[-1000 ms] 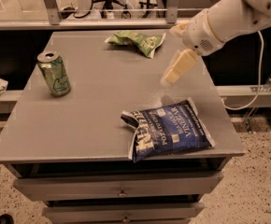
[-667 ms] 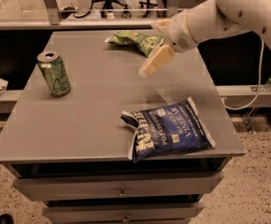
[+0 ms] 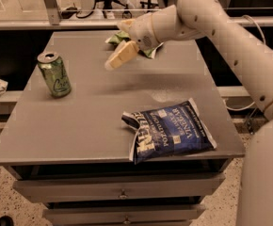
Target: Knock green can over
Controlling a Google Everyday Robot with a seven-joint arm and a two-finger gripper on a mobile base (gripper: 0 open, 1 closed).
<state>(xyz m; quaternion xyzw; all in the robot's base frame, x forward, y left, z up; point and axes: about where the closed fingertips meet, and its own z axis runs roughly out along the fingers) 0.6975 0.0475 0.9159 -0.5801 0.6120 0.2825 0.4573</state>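
Camera view, near to far: a blue chip bag (image 3: 172, 132) lies flat at lower centre of the counter (image 3: 80, 126). The green can (image 3: 55, 74) stands upright at the left of the frame, near the counter's left edge and well apart from the bag. The gripper (image 3: 121, 55) hovers above the counter at upper centre, right of the can and not touching it. Its fingers show as 2 open pads with a visible gap. Behind it lies a green snack bag (image 3: 114, 39).

Procedure: approach the can from the right and strike the upper half of its wall. Push sideways, not down. A low strike would likely slide the can rather than tip it.
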